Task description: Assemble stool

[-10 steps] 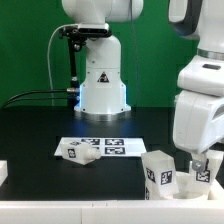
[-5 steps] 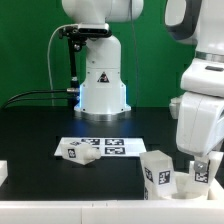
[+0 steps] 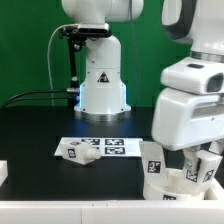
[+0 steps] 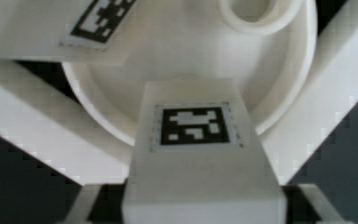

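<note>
Gripper [image 4: 197, 203] just went from spread wide to pinched on a stool leg [image 4: 194, 130]. The wrist view shows the tagged leg squeezed between the jaws, right over the seat disc [image 4: 247, 75]. In the exterior view the arm [image 3: 190, 115] has shifted slightly toward that view's left and now covers part of the kit, which sits by the desk's [image 3: 40, 130] near edge at that view's right. A spare leg [image 3: 80, 152] lies on the marker board [image 3: 118, 147]. I'd guess the grab's done and turning the leg in its socket comes next.
</note>
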